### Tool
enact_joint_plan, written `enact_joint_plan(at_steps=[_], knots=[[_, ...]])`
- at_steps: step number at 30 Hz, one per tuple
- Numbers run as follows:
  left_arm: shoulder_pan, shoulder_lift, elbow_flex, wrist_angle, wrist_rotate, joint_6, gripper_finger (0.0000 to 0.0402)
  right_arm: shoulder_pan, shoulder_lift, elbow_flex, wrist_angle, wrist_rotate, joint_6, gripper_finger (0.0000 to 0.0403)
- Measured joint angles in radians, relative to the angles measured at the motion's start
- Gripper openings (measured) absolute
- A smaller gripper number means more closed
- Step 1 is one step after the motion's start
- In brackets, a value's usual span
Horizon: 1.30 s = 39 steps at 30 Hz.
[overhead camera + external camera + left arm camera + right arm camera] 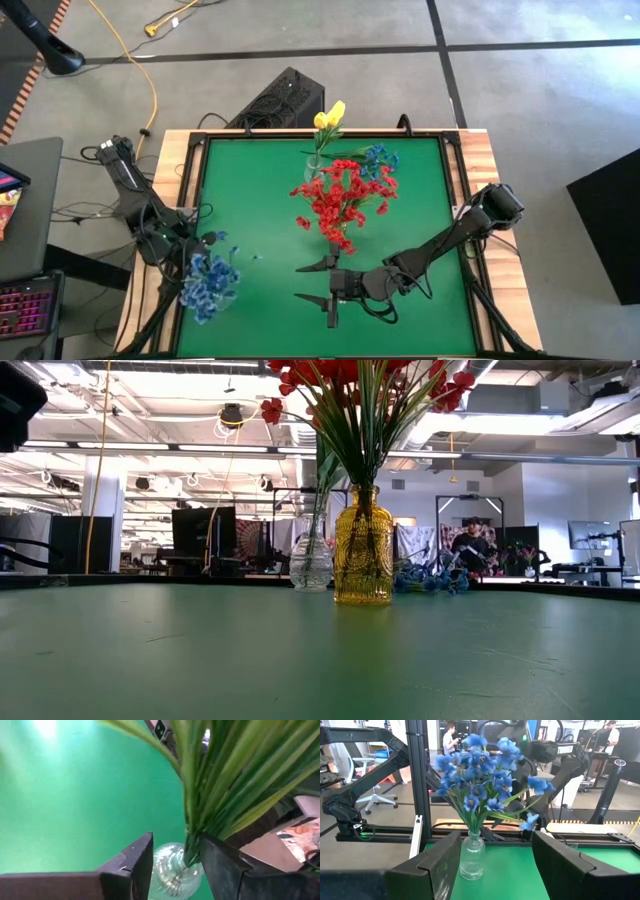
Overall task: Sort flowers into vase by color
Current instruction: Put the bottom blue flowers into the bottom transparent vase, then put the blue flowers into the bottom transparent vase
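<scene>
On the green bench (pixel 250 170), the amber vase (pixel 363 548) is standing near the middle, holding the red flowers (pixel 340 198). Behind it, a clear vase (pixel 311 563) is carrying the yellow flowers (pixel 329 118), and some blue flowers (pixel 377 160) are lying just beside that. Well to the left of the amber vase, by the bench's edge, a second clear vase (pixel 472 856) is holding a bunch of blue flowers (pixel 209 283). The left gripper (pixel 175 865) is hovering over this bunch, its fingers spread on either side of the green stems (pixel 220 785) without clamping them. The right gripper (pixel 318 281) is resting in front of the amber vase, fingers wide apart and holding nothing.
</scene>
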Motion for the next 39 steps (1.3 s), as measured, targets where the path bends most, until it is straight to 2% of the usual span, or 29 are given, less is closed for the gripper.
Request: enact_joint_plan(at_steps=[6,19,25,29,33,39], knots=[[0.003,-0.006,0.021,-0.08,-0.011,-0.023,0.0146,0.0,0.0,0.0,0.003,0.0,0.0,0.027],[0.057,-0.006,0.021,-0.213,0.09,-0.141,0.0146,0.0,0.0,0.0,0.007,0.0,0.001,0.027],[0.108,-0.006,0.025,-0.245,0.149,-0.19,0.0146,0.0,-0.004,0.0,-0.05,-0.004,0.091,0.027],[0.153,-0.006,0.075,-0.368,0.114,-0.194,0.0146,0.002,-0.04,0.0,-0.211,-0.031,0.215,0.027],[0.193,-0.006,0.141,-0.448,-0.017,-0.143,0.0146,0.008,-0.097,0.0,-0.442,-0.089,0.385,0.027],[0.259,-0.006,0.206,-0.471,-0.215,-0.048,0.0146,0.025,-0.182,0.0,-0.881,-0.246,0.674,0.027]])
